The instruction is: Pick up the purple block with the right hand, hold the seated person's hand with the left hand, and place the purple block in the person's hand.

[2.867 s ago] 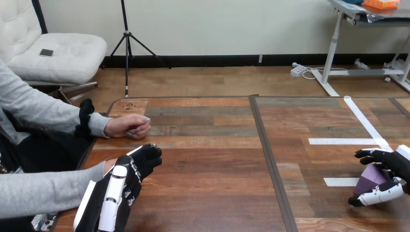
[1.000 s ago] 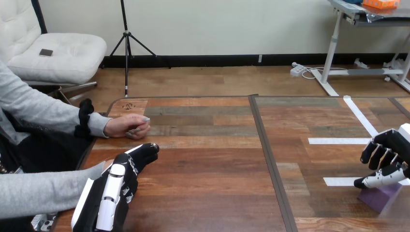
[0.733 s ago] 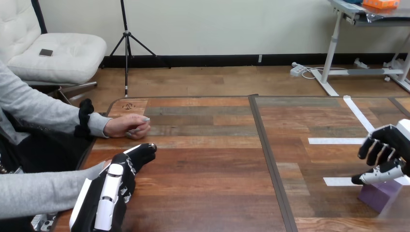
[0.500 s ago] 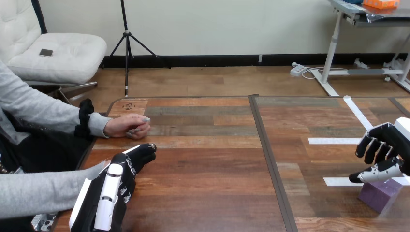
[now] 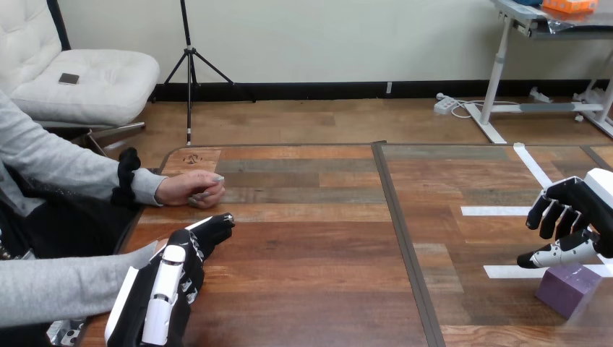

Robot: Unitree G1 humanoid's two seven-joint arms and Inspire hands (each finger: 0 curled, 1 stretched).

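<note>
Right hand [image 5: 571, 220], half open and empty, hovers over purple block [image 5: 567, 289] at lower right, likely pre-grasp; left hand [image 5: 177, 282], straight-fingered, covers person's hand [image 5: 160, 247] at lower left.

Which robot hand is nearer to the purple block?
The right hand, hovering close over the purple block; the left hand is far off, by the person's sleeve.

The right hand [image 5: 575, 206] has let go of the purple block [image 5: 567, 289], which it was gripping 2.9 s ago. It is rising clear of the block and drifting toward the view's left, with its fingers curled in and hanging down. The block is now standing free on the table [image 5: 311, 253], just below the thumb.
</note>
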